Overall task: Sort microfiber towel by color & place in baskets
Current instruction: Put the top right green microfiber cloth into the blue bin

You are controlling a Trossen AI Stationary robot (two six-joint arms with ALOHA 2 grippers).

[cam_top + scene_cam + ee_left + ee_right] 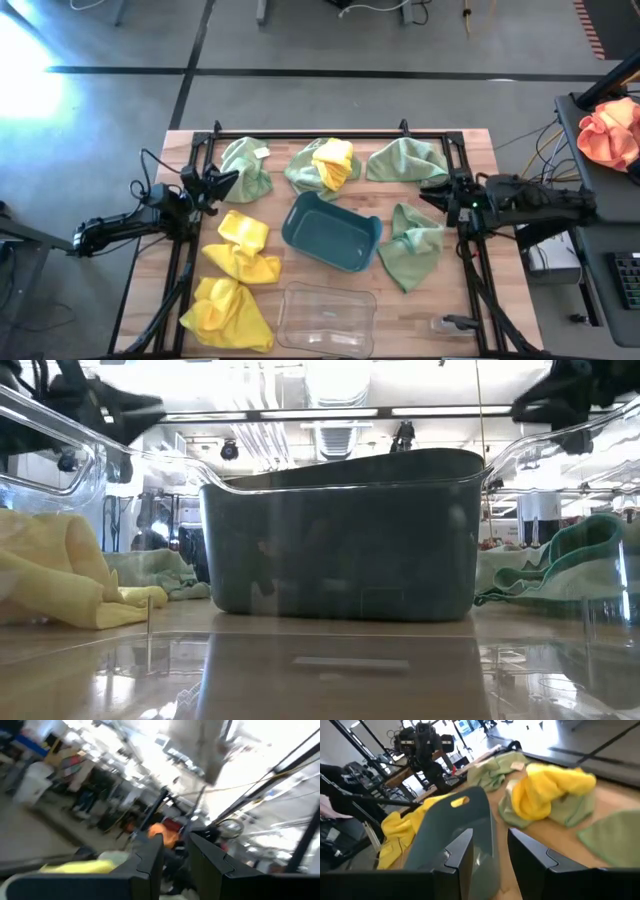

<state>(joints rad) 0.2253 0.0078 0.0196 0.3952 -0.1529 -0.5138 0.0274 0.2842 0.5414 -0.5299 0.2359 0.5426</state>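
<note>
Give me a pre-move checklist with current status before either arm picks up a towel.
1. Teal basket empty: ok.
2. Clear basket empty: ok.
3. Left gripper free of cloth, fingers apart: ok.
4. Right gripper free of cloth, fingers apart: ok.
5. Colours lying separate: not ok, a yellow towel lies on a green towel.
6. Teal basket sitting flat on the table: ok.

In the low view we see the clear basket only as a near wall cut off by the picture's edges. The teal basket hides whatever lies behind it. The left wrist view is blurred; a yellow towel is barely discernible.
</note>
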